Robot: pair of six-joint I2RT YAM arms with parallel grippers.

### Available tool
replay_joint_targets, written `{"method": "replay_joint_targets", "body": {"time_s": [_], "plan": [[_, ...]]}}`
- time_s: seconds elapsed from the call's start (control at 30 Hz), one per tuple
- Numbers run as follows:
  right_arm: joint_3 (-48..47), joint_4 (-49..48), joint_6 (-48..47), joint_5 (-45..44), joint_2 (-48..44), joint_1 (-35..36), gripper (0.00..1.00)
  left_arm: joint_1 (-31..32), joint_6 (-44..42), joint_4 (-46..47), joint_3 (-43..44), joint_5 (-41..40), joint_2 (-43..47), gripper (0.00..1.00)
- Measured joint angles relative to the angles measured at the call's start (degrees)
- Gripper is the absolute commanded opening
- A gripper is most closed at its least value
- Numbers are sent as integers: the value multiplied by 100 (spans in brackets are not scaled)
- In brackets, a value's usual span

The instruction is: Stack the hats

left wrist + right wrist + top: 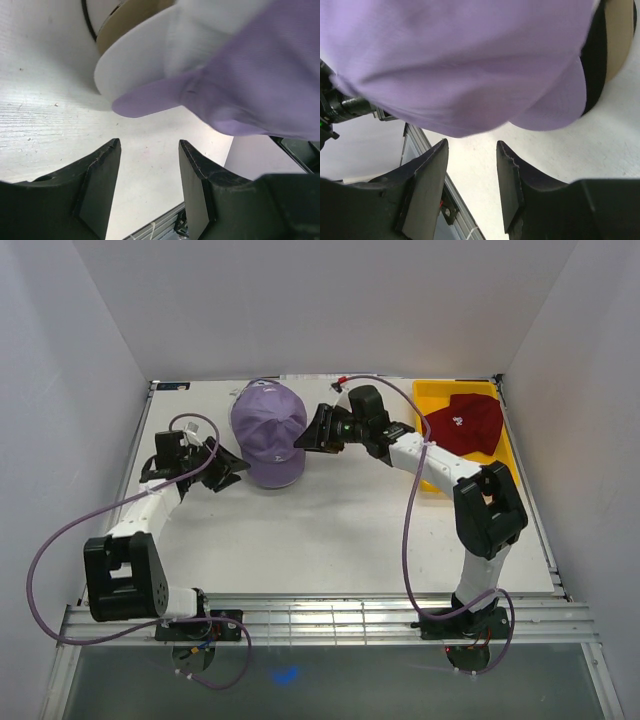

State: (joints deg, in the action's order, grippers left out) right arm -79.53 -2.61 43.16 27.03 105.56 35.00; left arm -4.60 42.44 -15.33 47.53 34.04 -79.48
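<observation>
While both pairs of jaws stand parted with nothing between them, the left gripper [149, 145] hangs just off the 8 o'clock side of the lavender cap [268, 435] and the right gripper [471, 145] just off its 3 o'clock side, neither visibly touching fabric; that cap sits crown up on top of other caps, toward 12 o'clock of the table [330, 530]; under its brim the left wrist view shows a white brim [135, 57] and a tan cap [125, 20], and the right wrist view a black cap [594, 60]; the dark red cap [465, 423] lies well apart in the yellow bin [437, 395] at the table's 2 o'clock.
</observation>
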Motion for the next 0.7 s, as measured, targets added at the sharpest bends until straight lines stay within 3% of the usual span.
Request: {"method": "replay_joint_targets", "body": {"time_s": [0.33,0.47,0.7], "plan": [[-1320,503,-378,9,-350,-151,50,138,-157,-487,846,-846,1099,58],[-2337,568,-450,81,0,-448,52,553,-166,-503,1539,-1508,944,59],[-4332,579,-466,232,1458,-883,56,990,-223,-205,2774,-2719,2,59]]}}
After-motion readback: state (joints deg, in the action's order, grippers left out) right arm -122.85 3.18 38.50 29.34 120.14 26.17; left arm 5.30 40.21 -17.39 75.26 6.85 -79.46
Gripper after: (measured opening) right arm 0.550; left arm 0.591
